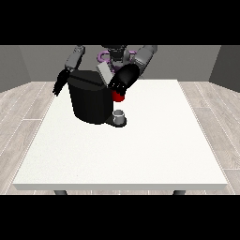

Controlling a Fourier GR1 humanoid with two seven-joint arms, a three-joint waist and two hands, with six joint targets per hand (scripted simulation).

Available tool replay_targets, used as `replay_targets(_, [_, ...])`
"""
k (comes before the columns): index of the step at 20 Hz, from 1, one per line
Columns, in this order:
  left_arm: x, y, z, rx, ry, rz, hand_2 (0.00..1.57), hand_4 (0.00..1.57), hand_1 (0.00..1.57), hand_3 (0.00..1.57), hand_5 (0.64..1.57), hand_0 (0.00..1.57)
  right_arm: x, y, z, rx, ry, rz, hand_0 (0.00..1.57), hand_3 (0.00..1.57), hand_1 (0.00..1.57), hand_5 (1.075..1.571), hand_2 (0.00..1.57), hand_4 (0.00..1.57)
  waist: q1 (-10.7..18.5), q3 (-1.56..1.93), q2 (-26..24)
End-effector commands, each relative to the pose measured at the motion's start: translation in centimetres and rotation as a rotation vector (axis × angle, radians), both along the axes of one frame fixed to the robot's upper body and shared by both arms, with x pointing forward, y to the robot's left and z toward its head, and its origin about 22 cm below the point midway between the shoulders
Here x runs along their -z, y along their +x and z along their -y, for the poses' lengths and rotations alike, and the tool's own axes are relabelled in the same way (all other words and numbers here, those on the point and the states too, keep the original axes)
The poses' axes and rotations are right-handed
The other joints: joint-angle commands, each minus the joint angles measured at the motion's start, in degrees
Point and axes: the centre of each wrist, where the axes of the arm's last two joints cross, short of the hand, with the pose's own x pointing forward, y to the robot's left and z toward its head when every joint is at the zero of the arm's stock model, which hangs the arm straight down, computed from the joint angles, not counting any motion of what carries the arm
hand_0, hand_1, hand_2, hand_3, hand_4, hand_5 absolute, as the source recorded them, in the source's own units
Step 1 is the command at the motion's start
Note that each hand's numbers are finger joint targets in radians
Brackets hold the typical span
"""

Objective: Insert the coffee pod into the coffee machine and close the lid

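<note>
The black coffee machine (89,101) stands on the white table (140,145) at the back left of centre. Its grey lid (104,72) is tilted up at the top. The hand at the view's right (123,79) is at the machine's upper right front corner, just right of the lid. A red thing at the machine (118,97) shows directly below this hand. A small grey thing (120,116) sits on the machine's low base. The hand at the view's left (60,84) hangs beside the machine's left side, its fingers pointing down and holding nothing.
The table's front edge (122,186) lies far from the machine. Grey walls and a wood floor surround the table.
</note>
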Motion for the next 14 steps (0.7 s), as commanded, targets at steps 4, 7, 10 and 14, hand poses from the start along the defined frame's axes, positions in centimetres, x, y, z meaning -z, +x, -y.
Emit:
replay_targets(4, [2.1, 0.2, -0.1, -0.014, 0.065, 0.063, 1.07, 0.0, 1.09, 0.8, 1.571, 1.09, -1.8, 0.4, 0.0, -0.013, -0.011, 0.0, 0.0, 0.0, 0.0, 1.571, 0.0, 0.22, -1.0, -0.06, 1.0])
replay_targets(7, [-0.6, -0.2, -0.4, 0.005, 0.09, 0.106, 0.98, 0.0, 0.92, 0.69, 1.571, 0.92, -1.5, 0.8, 0.6, 0.0, -0.003, 0.04, 0.0, 0.0, 0.0, 1.571, 0.0, 0.16, -0.2, -0.03, 3.0])
replay_targets(10, [-1.8, -0.2, 0.7, -0.029, 0.097, 0.118, 0.78, 0.0, 0.51, 0.6, 1.571, 0.51, -1.5, 0.6, -2.1, -0.023, -0.026, 0.036, 0.0, 0.0, 0.0, 1.571, 0.0, 0.09, -1.2, -0.03, 2.2])
replay_targets(14, [0.1, -0.2, -1.3, -0.045, 0.116, 0.109, 0.62, 0.0, 0.0, 0.49, 1.571, 0.0, -0.4, 0.2, 0.7, 0.007, -0.016, 0.009, 0.0, 0.0, 0.0, 1.571, 0.0, 0.15, -0.7, -0.03, 1.7])
